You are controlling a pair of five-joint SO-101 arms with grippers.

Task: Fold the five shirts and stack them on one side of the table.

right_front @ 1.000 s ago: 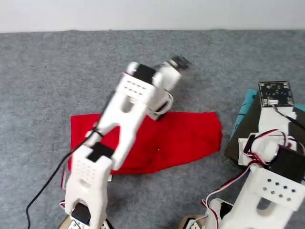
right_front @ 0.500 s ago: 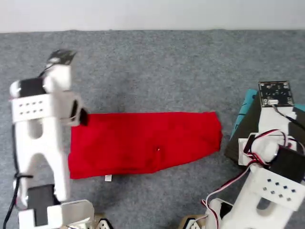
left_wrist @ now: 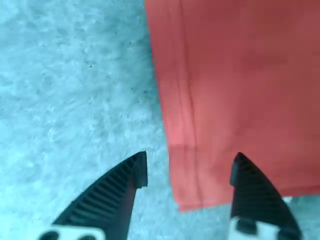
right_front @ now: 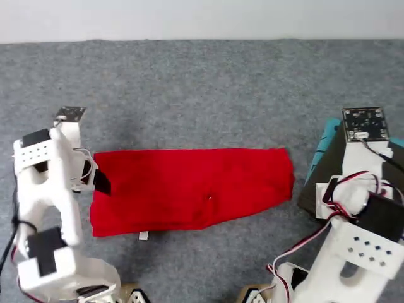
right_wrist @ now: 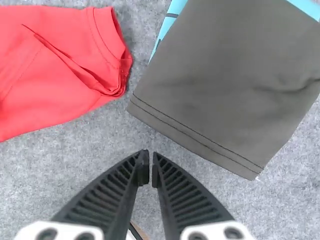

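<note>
A grey, felt-like table covering (right_front: pixel 202 82) carries a red cotton shirt (right_front: pixel 196 186), folded into a long band across the middle. The left gripper (left_wrist: pixel 190 162) hangs over the band's left end, its fingers spread wide astride the hemmed edge. The right gripper (right_wrist: pixel 150 161), fingers pressed together, is above bare felt between the red shirt and a folded dark grey shirt (right_wrist: pixel 235 85), which lies on what seems a teal garment (right_wrist: pixel 173 11)

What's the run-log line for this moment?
left gripper: open at red shirt end | right gripper: shut, near dark shirt | red shirt: lying flat
</note>
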